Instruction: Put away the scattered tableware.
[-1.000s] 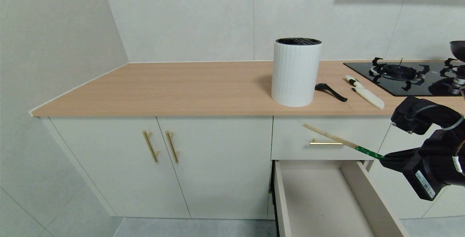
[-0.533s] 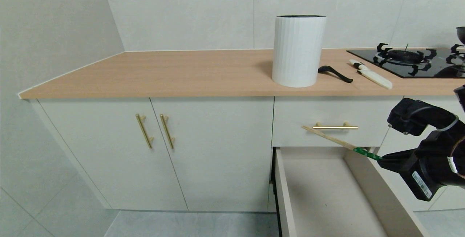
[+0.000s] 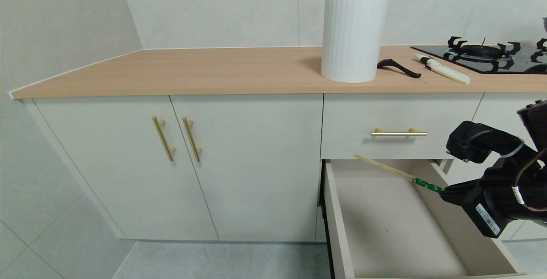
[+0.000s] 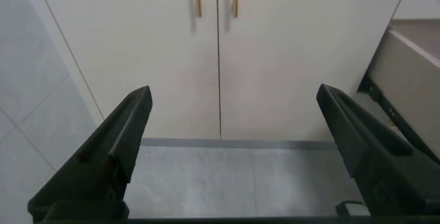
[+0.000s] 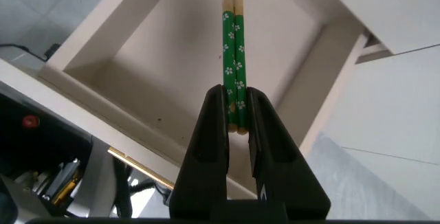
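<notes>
My right gripper (image 3: pixel 446 191) (image 5: pixel 238 107) is shut on a pair of wooden chopsticks (image 3: pixel 395 172) (image 5: pixel 232 59) with green flowered ends, holding them at a slant over the open drawer (image 3: pixel 337 232) (image 5: pixel 130 45), whose bottom is bare. On the wooden counter stand a white ribbed utensil holder (image 3: pixel 353 35), a black spoon (image 3: pixel 397 68) and a white knife (image 3: pixel 444 70) to its right. My left gripper (image 4: pixel 234 162) is open, low in front of the shut cabinet doors (image 4: pixel 220 45), above the grey floor.
A shut drawer with a gold handle (image 3: pixel 398 133) sits above the open one. Two cabinet doors with gold handles (image 3: pixel 175 139) are to the left. A black gas hob (image 3: pixel 487 57) lies at the counter's right end. The counter's left part is bare.
The head view has sunk, so the counter shows higher and the drawer's inside shows more. My right gripper still holds the chopsticks over the open drawer.
</notes>
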Tool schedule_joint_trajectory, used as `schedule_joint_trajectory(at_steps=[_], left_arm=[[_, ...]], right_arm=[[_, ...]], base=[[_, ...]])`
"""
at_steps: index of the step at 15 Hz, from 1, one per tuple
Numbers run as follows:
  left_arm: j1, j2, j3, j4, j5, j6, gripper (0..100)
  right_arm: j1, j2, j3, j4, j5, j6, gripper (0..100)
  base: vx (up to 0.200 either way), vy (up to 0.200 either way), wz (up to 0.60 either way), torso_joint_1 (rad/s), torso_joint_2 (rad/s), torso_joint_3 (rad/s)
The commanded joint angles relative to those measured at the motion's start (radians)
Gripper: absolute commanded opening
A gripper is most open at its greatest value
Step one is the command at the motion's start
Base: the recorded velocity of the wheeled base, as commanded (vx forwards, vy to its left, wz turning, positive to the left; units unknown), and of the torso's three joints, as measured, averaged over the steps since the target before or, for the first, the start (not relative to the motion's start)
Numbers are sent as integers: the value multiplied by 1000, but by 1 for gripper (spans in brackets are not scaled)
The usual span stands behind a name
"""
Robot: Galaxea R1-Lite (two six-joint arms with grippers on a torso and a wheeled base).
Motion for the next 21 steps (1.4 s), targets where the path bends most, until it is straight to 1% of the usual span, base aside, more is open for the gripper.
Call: schedule_joint_trajectory(at_steps=[1,4,7,9,11,12,14,15,17,19,21], left_arm=[[0,1,0,0,1,0,100],[0,1,0,0,1,0,100],[0,1,0,0,1,0,100],[0,1,0,0,1,0,100],[0,1,0,0,1,0,100],[0,1,0,0,1,0,100],[0,1,0,0,1,0,100],[0,1,0,0,1,0,100],[0,1,0,0,1,0,100],[0,1,0,0,1,0,100],[0,1,0,0,1,0,100]], right_arm=[[0,21,-1,1,0,0,0],[0,58,-4,1,2,6,0],[-16,251,-12,-1,3,48,0],[-47,383,-58,-33,-1,65,0],[-52,441,-113,-26,2,150,0],[-47,455,-148,5,3,206,0],[-30,503,-197,11,6,307,0],[-10,569,-245,8,6,401,0],[-9,694,-346,8,-20,525,0],[-10,774,-403,7,-38,582,0],[-10,819,-427,5,-37,583,0]], base=[[0,0,0,0,0,0],[0,0,0,0,0,0],[0,0,0,0,0,0],[0,0,0,0,0,0],[0,0,0,0,0,0],[0,0,0,0,0,0],[0,0,0,0,0,0],[0,0,0,0,0,0],[0,0,0,0,0,0],[0,0,0,0,0,0],[0,0,0,0,0,0]])
